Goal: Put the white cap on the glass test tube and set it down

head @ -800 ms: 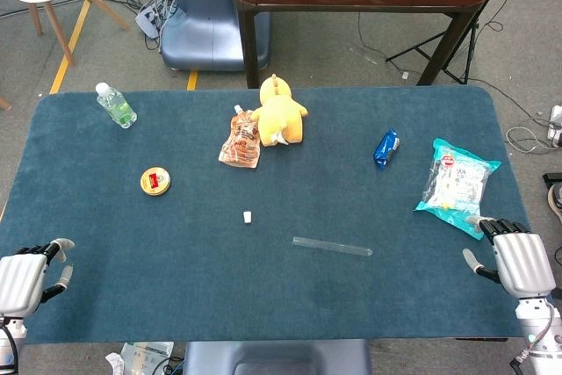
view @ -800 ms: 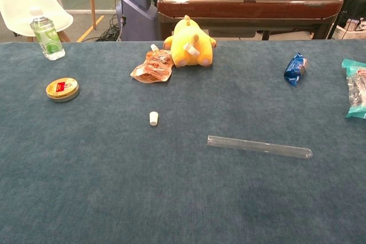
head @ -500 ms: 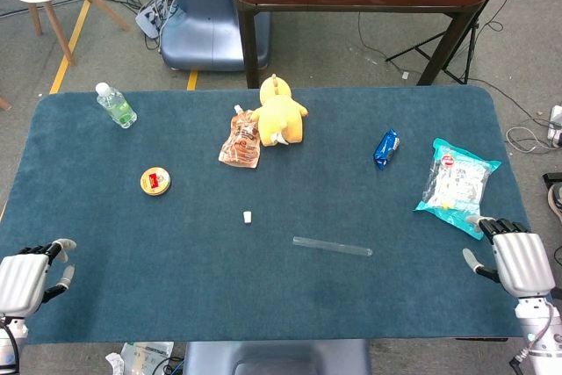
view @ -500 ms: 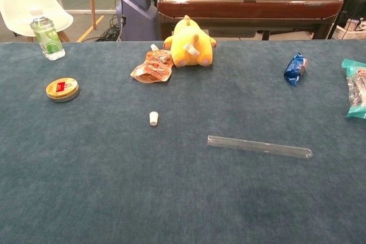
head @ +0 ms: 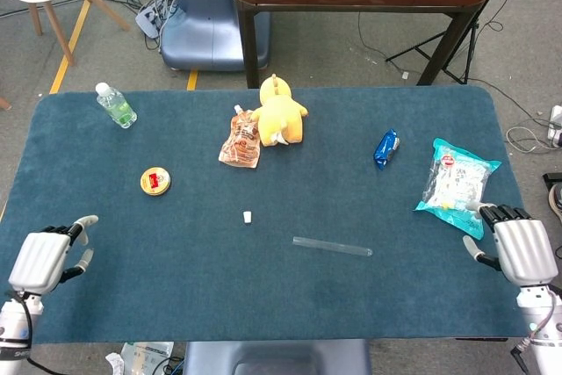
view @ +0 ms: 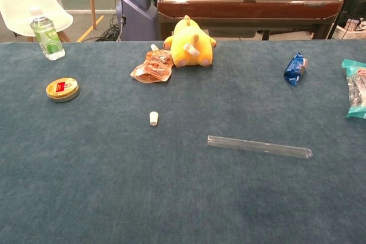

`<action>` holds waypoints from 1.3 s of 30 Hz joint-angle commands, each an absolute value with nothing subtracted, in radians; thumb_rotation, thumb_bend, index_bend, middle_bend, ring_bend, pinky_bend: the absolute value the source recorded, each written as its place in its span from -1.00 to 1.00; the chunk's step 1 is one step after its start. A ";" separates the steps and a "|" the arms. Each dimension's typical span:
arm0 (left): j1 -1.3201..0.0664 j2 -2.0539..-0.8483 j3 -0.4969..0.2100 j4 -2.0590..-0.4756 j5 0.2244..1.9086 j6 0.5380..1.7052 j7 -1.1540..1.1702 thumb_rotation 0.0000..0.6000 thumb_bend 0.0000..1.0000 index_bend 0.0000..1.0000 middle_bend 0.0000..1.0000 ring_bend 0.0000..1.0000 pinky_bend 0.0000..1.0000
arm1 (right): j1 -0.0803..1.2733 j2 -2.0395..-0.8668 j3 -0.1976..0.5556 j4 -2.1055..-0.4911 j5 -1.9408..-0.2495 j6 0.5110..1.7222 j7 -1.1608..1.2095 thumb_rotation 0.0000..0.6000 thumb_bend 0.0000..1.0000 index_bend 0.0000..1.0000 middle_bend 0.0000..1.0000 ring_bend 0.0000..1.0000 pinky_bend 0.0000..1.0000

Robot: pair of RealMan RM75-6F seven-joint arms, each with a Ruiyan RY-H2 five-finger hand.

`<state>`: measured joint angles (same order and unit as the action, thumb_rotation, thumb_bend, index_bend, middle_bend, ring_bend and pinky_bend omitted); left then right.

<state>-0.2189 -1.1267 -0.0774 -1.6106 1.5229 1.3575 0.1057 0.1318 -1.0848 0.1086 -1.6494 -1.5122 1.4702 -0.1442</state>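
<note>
A small white cap (head: 248, 216) (view: 153, 118) stands on the blue table cloth near the middle. A clear glass test tube (head: 332, 247) (view: 259, 146) lies flat to the right of the cap, a short way nearer the front edge. My left hand (head: 48, 255) hovers at the front left corner, holding nothing, fingers apart. My right hand (head: 520, 248) is at the front right edge, likewise holding nothing, just in front of the snack bag. Neither hand shows in the chest view.
A yellow plush toy (head: 280, 113), an orange pouch (head: 241, 140), a round tin (head: 154, 182) and a green bottle (head: 115, 104) lie at the back and left. A blue packet (head: 385, 147) and a teal snack bag (head: 456, 183) lie at the right.
Both hands have moved a little forward onto the table; the left one also shifted inward to the right. The cap and the tube have not moved.
</note>
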 commanded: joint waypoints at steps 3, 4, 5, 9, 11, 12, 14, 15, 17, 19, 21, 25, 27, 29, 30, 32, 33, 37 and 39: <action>-0.333 -1.115 -0.114 -1.594 1.530 1.225 0.049 1.00 -0.29 -0.55 0.12 0.17 0.24 | 0.145 -1.065 0.123 -1.681 -1.504 1.464 -0.170 1.00 -0.45 -0.32 -0.11 -0.21 -0.13; -0.353 -1.116 -0.120 -1.588 1.530 1.203 0.039 1.00 -0.29 -0.56 0.19 0.26 0.34 | 0.147 -1.062 0.125 -1.687 -1.502 1.463 -0.174 1.00 -0.45 -0.32 -0.11 -0.21 -0.13; -0.373 -1.119 -0.124 -1.583 1.529 1.178 0.029 1.00 -0.29 -0.56 0.28 0.37 0.47 | 0.148 -1.060 0.126 -1.692 -1.500 1.462 -0.178 1.00 -0.45 -0.32 -0.11 -0.21 -0.13; -0.467 -1.130 -0.145 -1.564 1.514 1.059 -0.015 1.00 -0.17 -0.56 0.67 0.74 0.84 | 0.152 -1.054 0.125 -1.714 -1.490 1.452 -0.194 1.00 -0.45 -0.32 -0.11 -0.21 -0.13; -0.508 -1.138 -0.151 -1.555 1.504 1.001 -0.041 1.00 -0.07 -0.56 0.80 0.86 0.95 | 0.153 -1.052 0.124 -1.720 -1.486 1.448 -0.201 1.00 -0.45 -0.32 -0.11 -0.21 -0.13; -0.535 -1.143 -0.155 -1.549 1.499 0.964 -0.064 1.00 -0.02 -0.57 0.88 0.93 0.99 | 0.153 -1.050 0.123 -1.725 -1.484 1.446 -0.203 1.00 -0.45 -0.32 -0.11 -0.21 -0.13; -0.575 -1.150 -0.159 -1.539 1.491 0.909 -0.096 1.00 0.08 -0.58 0.97 0.99 1.00 | 0.153 -1.050 0.120 -1.730 -1.481 1.443 -0.206 1.00 -0.45 -0.32 -0.11 -0.21 -0.13; -0.602 -1.154 -0.161 -1.534 1.487 0.871 -0.111 1.00 0.14 -0.58 1.00 1.00 1.00 | 0.153 -1.050 0.119 -1.731 -1.479 1.441 -0.208 1.00 -0.45 -0.32 -0.11 -0.21 -0.13; -0.640 -1.166 -0.164 -1.521 1.481 0.822 -0.127 1.00 0.22 -0.58 1.00 1.00 1.00 | 0.153 -1.052 0.117 -1.732 -1.474 1.438 -0.210 1.00 -0.45 -0.32 -0.11 -0.21 -0.13; -0.683 -1.182 -0.163 -1.505 1.472 0.764 -0.130 1.00 0.29 -0.58 1.00 1.00 1.00 | 0.154 -1.055 0.115 -1.731 -1.469 1.433 -0.210 1.00 -0.45 -0.32 -0.11 -0.21 -0.13; -0.718 -1.199 -0.163 -1.493 1.463 0.719 -0.122 1.00 0.33 -0.57 1.00 1.00 1.00 | 0.155 -1.057 0.114 -1.730 -1.466 1.430 -0.211 1.00 -0.45 -0.32 -0.11 -0.21 -0.13; -0.789 -1.244 -0.166 -1.464 1.423 0.628 -0.108 1.00 0.37 -0.57 1.00 1.00 1.00 | 0.156 -1.059 0.111 -1.730 -1.462 1.425 -0.212 1.00 -0.45 -0.32 -0.08 -0.21 -0.13; -0.818 -1.269 -0.170 -1.447 1.395 0.589 -0.113 1.00 0.39 -0.57 1.00 1.00 1.00 | 0.155 -1.060 0.109 -1.730 -1.461 1.425 -0.210 1.00 -0.45 -0.32 -0.06 -0.21 -0.13; -0.839 -1.291 -0.173 -1.433 1.373 0.562 -0.125 1.00 0.39 -0.57 1.00 1.00 1.00 | 0.152 -1.058 0.107 -1.730 -1.459 1.426 -0.209 1.00 -0.45 -0.32 -0.05 -0.21 -0.13; -0.852 -1.304 -0.175 -1.423 1.363 0.547 -0.132 1.00 0.39 -0.57 1.00 1.00 1.00 | 0.150 -1.057 0.106 -1.730 -1.457 1.427 -0.209 1.00 -0.45 -0.32 -0.05 -0.21 -0.13; -0.874 -1.325 -0.175 -1.407 1.353 0.525 -0.140 1.00 0.41 -0.57 1.00 1.00 1.00 | 0.146 -1.054 0.104 -1.731 -1.453 1.431 -0.209 1.00 -0.45 -0.32 -0.05 -0.21 -0.13; -0.884 -1.334 -0.175 -1.400 1.350 0.517 -0.142 1.00 0.41 -0.57 1.00 1.00 1.00 | 0.145 -1.053 0.104 -1.731 -1.452 1.432 -0.208 1.00 -0.45 -0.32 -0.05 -0.21 -0.13; -0.919 -1.369 -0.173 -1.376 1.341 0.491 -0.142 1.00 0.41 -0.58 1.00 1.00 1.00 | 0.143 -1.050 0.103 -1.731 -1.449 1.433 -0.206 1.00 -0.45 -0.32 -0.05 -0.21 -0.13; -0.937 -1.386 -0.171 -1.364 1.332 0.477 -0.137 1.00 0.41 -0.59 1.00 1.00 1.00 | 0.144 -1.050 0.103 -1.731 -1.451 1.433 -0.205 1.00 -0.45 -0.32 -0.05 -0.21 -0.13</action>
<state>-0.9298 -1.3787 -0.1720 -1.3700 1.3376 0.4838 -0.1391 0.1440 -1.0497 0.1030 -1.7309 -1.4504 1.4326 -0.2053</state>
